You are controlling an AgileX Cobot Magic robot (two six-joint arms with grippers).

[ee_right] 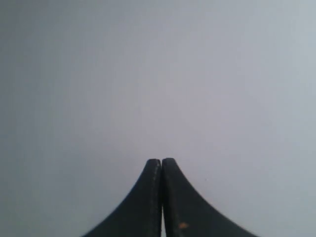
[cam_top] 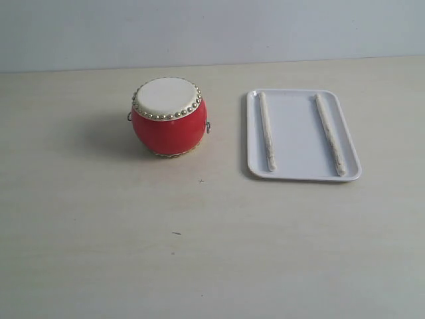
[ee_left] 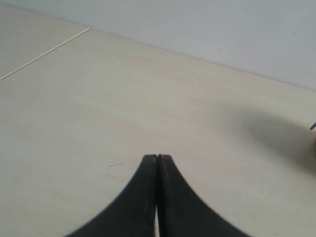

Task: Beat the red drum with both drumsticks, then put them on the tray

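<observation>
The red drum (cam_top: pixel 168 117) with its cream skin and gold studs stands on the table left of centre in the exterior view. To its right lies the white tray (cam_top: pixel 299 174), and both pale drumsticks rest in it, one (cam_top: pixel 267 131) near its left rim and one (cam_top: pixel 330 133) near its right rim. Neither arm shows in the exterior view. My left gripper (ee_left: pixel 157 157) is shut and empty over bare table; a sliver of the drum's side ring (ee_left: pixel 313 127) shows at that frame's edge. My right gripper (ee_right: pixel 161 161) is shut and empty, facing a plain grey wall.
The pale wooden table (cam_top: pixel 199 252) stretches around the drum and tray, ending at a grey wall (cam_top: pixel 212 30) behind. A table edge line (ee_left: pixel 44 53) shows in the left wrist view.
</observation>
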